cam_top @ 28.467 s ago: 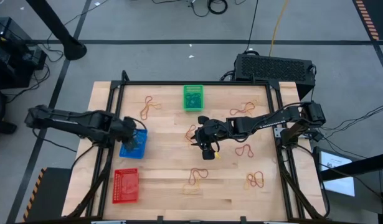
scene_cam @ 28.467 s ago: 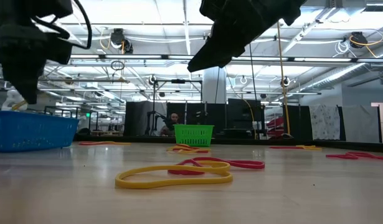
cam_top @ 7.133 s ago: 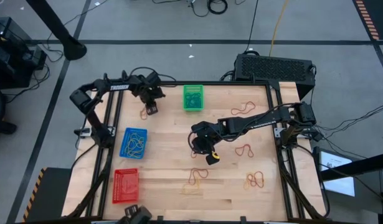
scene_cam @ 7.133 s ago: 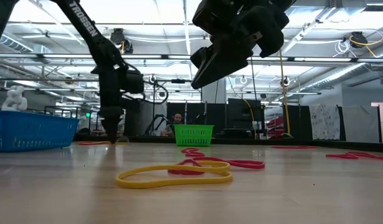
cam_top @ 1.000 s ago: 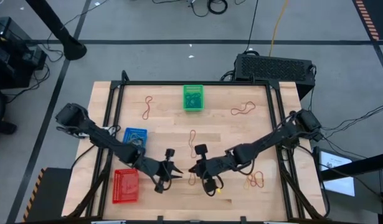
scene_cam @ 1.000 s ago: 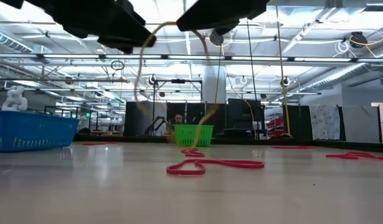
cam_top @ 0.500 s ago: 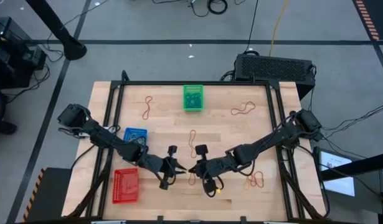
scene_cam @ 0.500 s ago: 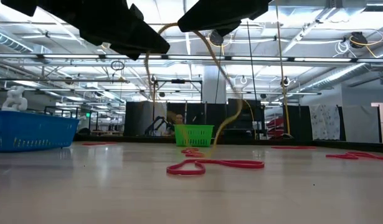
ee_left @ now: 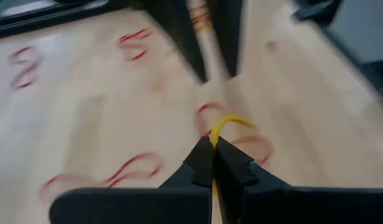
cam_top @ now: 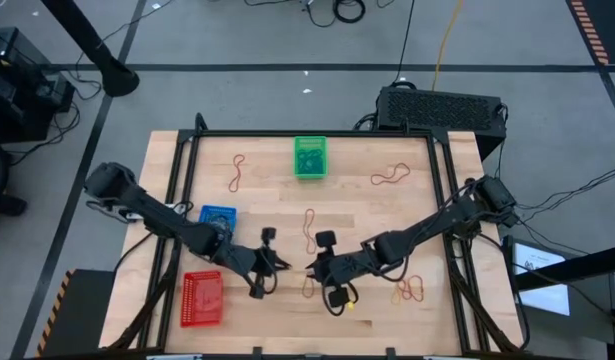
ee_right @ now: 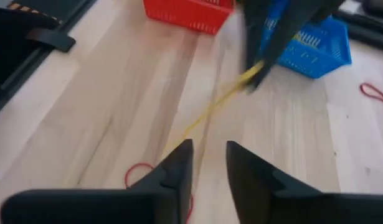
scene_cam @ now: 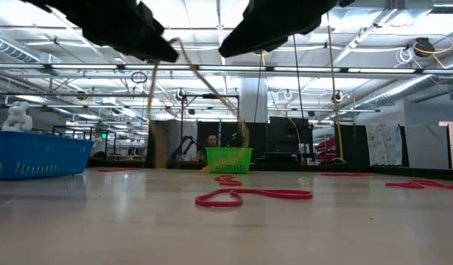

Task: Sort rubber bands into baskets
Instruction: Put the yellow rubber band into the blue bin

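My left gripper [cam_top: 277, 265] is shut on a yellow rubber band [ee_left: 227, 123] above the table's near middle. The band [scene_cam: 161, 110] hangs from it, blurred. My right gripper [ee_right: 208, 150] stands open just to the right [cam_top: 309, 269], fingertips facing the left gripper; the band [ee_right: 213, 106] runs toward it, and I cannot tell whether they touch. A red band [scene_cam: 252, 195] lies flat under both. The red basket [cam_top: 202, 298] and blue basket [cam_top: 216, 217] stand at the left, the green basket [cam_top: 309, 157] at the far middle. My left gripper pinches the yellow band at one spot on its loop [ee_left: 213, 135] between its two fingertips. The fingers slant down from the table's left. The band hangs slack below them, clear of the table.
Red bands lie scattered: far left [cam_top: 237, 172], far right [cam_top: 389, 175], middle [cam_top: 309, 222], near right [cam_top: 415, 290]. A black box [cam_top: 442, 108] sits behind the far right corner. Bare wood lies between the baskets and the grippers.
My left gripper has shut on the yellow band and drawn back a little toward the table's left, rising slightly. My right gripper has opened and let go of it. The band, which hung from the right gripper, now hangs and swings from the left one.
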Motion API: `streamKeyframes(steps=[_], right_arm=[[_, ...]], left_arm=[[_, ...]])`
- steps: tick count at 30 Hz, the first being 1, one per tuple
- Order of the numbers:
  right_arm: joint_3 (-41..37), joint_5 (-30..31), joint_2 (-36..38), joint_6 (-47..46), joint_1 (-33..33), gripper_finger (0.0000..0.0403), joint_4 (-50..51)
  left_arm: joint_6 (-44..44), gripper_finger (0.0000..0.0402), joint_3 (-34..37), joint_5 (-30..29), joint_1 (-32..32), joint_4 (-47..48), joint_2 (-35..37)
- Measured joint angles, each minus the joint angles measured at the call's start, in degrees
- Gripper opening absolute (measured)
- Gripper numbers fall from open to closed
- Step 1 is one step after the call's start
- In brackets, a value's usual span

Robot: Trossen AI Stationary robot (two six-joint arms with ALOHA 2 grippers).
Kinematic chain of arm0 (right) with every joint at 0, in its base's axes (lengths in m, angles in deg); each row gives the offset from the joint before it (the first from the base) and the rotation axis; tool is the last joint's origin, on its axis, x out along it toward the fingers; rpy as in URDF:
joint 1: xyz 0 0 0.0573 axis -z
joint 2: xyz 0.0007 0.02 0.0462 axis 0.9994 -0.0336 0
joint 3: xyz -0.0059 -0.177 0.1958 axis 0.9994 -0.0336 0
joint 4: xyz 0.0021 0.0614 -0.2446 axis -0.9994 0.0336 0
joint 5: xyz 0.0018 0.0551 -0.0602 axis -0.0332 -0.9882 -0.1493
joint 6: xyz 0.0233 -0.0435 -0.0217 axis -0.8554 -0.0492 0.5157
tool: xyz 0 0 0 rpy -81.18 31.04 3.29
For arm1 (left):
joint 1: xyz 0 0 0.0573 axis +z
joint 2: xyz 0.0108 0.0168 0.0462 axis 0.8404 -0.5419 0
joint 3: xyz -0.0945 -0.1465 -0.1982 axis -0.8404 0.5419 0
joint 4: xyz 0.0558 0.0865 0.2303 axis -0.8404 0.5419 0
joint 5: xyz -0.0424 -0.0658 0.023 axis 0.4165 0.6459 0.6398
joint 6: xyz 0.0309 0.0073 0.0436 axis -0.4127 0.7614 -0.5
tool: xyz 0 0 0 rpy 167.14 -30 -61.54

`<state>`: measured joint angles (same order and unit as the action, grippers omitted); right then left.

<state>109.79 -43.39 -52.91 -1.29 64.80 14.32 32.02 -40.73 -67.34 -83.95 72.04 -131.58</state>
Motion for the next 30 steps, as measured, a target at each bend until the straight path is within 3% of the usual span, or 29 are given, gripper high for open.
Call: streamKeyframes(steps=[7,11,16,23,26,30], right_arm=[[0.0,-0.2,0.0,-1.3,0.0,0.0144,7.1],[0.0,-0.3,0.0,-4.3,0.0,0.0158,10.7],[0.1,-0.7,0.0,-8.7,-0.1,0.0159,15.6],[0.1,-11.6,0.2,-20.2,-0.2,0.0160,24.7],[0.1,-18.0,0.3,-26.7,-0.7,0.0160,30.1],[0.1,-21.0,0.3,-34.1,-3.1,0.0160,40.8]], left_arm=[[5.9,0.0002,-1.1,-8.4,0.0,24.2,18.7],[13.5,0.0001,-3.3,-12.2,0.0,39.2,29.1],[27.2,0.0001,-4.9,-12.3,0.0,55.8,38.4],[46.0,0.0001,-5.0,-8.9,0.0,75.6,42.5],[51.8,0.0004,-5.0,-5.3,0.0,80.0,42.2],[55.5,0.0005,-5.0,-4.8,0.0,82.1,40.8]])
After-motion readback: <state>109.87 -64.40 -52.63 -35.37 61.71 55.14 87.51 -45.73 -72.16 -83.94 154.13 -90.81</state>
